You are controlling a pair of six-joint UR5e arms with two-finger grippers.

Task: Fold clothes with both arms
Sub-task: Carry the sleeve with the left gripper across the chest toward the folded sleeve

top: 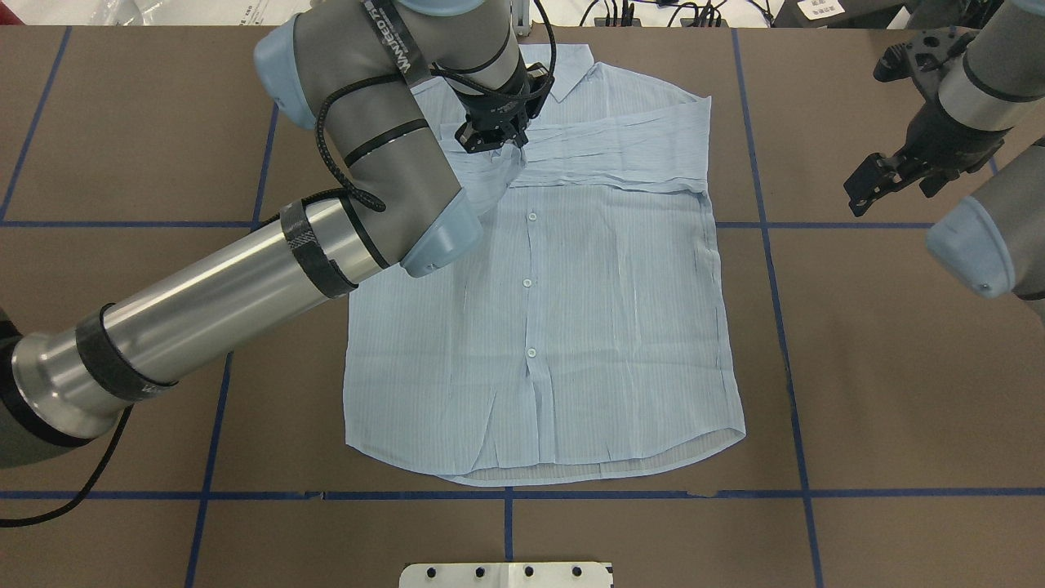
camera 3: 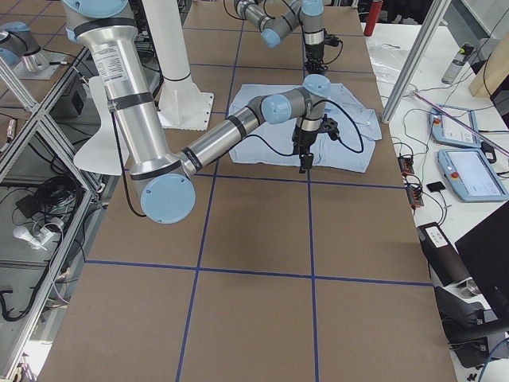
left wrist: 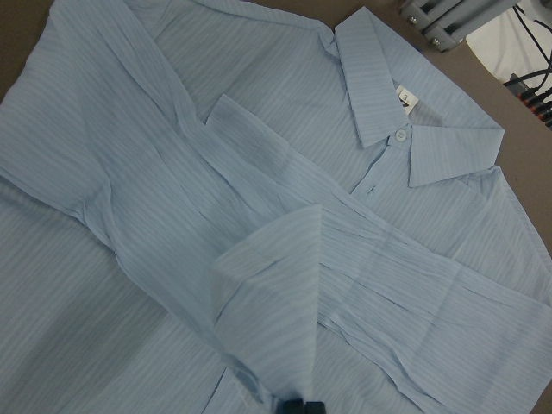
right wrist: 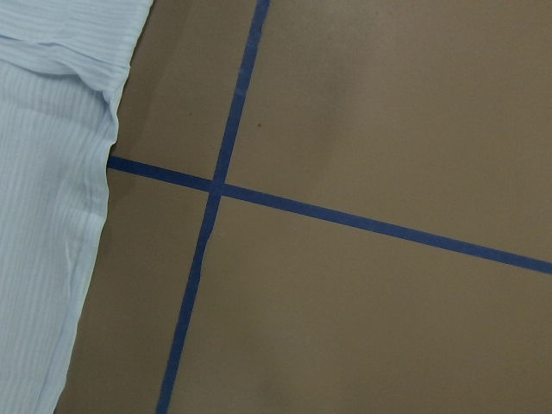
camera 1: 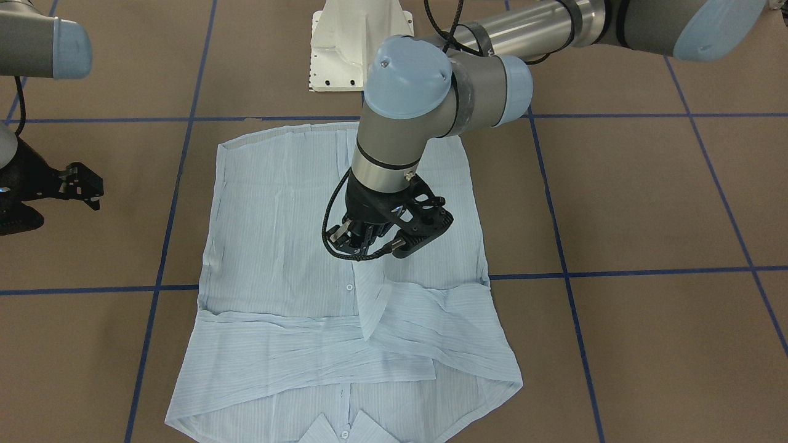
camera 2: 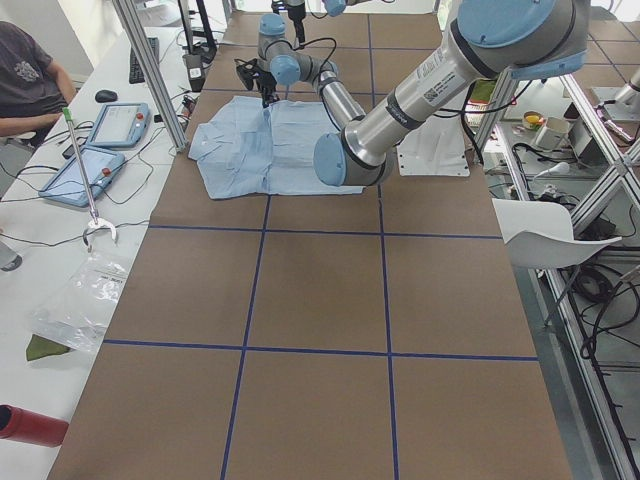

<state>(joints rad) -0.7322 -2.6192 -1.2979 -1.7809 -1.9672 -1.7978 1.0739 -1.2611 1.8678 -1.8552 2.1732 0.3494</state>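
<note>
The pale blue striped shirt (top: 571, 327) lies flat, front up and buttoned, with its collar (top: 571, 69) at the far side of the table. Both sleeves are folded across the chest. My left gripper (top: 494, 143) hangs over the chest and is shut on the cuff end of one sleeve, which rises in a fold to the fingertips (left wrist: 300, 405). It also shows in the front view (camera 1: 360, 249). My right gripper (top: 890, 192) is open and empty above bare table, off the shirt's side edge (right wrist: 43, 172).
The brown table is marked by blue tape lines (top: 767, 229). The white pedestal base (camera 1: 354, 49) stands at the robot's edge behind the hem. A desk with tablets (camera 2: 110, 125) and a seated person (camera 2: 25, 80) lies beyond the far edge.
</note>
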